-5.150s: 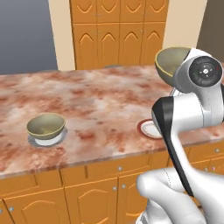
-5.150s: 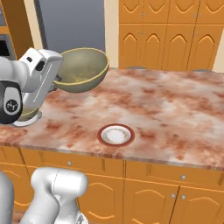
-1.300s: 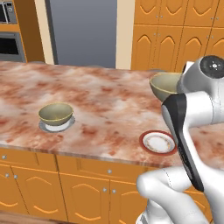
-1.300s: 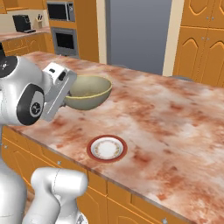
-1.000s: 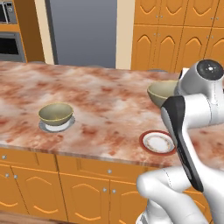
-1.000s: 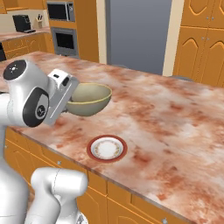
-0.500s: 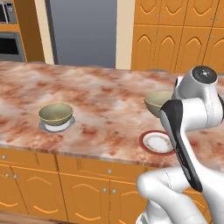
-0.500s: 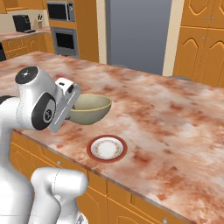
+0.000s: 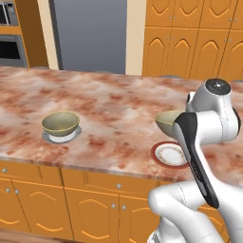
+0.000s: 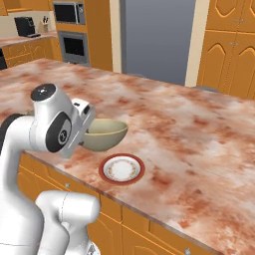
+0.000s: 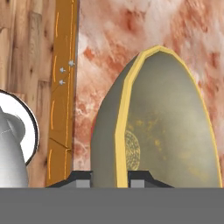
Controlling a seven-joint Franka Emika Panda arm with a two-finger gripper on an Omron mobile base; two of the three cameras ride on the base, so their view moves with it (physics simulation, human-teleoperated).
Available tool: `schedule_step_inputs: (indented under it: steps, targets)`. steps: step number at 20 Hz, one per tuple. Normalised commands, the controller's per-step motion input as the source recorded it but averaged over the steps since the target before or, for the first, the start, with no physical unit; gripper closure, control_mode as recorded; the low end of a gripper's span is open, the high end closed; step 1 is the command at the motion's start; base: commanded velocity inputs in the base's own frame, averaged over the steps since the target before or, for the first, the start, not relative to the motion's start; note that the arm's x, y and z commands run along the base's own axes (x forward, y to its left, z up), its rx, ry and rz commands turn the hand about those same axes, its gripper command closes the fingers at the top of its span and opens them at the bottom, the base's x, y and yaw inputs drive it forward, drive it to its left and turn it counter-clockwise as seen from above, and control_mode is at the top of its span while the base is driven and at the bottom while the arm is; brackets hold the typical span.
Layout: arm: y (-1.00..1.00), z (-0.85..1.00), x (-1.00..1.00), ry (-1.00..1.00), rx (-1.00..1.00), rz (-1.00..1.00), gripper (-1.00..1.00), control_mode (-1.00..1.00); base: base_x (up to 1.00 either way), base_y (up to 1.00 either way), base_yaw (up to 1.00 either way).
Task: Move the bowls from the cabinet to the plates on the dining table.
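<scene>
My gripper [image 11: 114,178] is shut on the rim of one olive-bronze bowl [image 11: 162,127], one finger inside and one outside. That bowl [image 10: 103,133] hangs low over the dining table [image 10: 199,124], just beyond the far left edge of the red-rimmed plate [image 10: 122,169]. From the left base view, the held bowl [image 9: 167,122] sits above the far rim of the red-rimmed plate [image 9: 170,154], partly behind my arm. The other bowl [image 9: 60,123] rests on the grey-rimmed plate [image 9: 61,137] to the left. The cabinet is out of view.
Tall orange cupboards [image 9: 199,42] and a grey panel [image 9: 90,33] stand behind the table. An oven and microwave [image 10: 72,30] are at the far left. Orange doors [image 9: 33,204] run below the table's near edge.
The held bowl has come down from well above the table to just over its top, closer to the red-rimmed plate. The grip has not changed.
</scene>
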Motion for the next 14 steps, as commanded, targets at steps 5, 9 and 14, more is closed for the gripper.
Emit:
schedule_step_inputs:
  steps: [5, 9, 14]
  targets:
    - [-0.03, -0.33, 0.03, 0.08, 0.00, 0.03, 1.00, -1.00, 0.00, 0.00, 0.00]
    - [-0.03, -0.33, 0.05, 0.07, 0.00, 0.03, 1.00, -1.00, 0.00, 0.00, 0.00]
    - [-0.09, -0.30, 0.08, 0.02, 0.00, 0.02, 1.00, -1.00, 0.00, 0.00, 0.00]
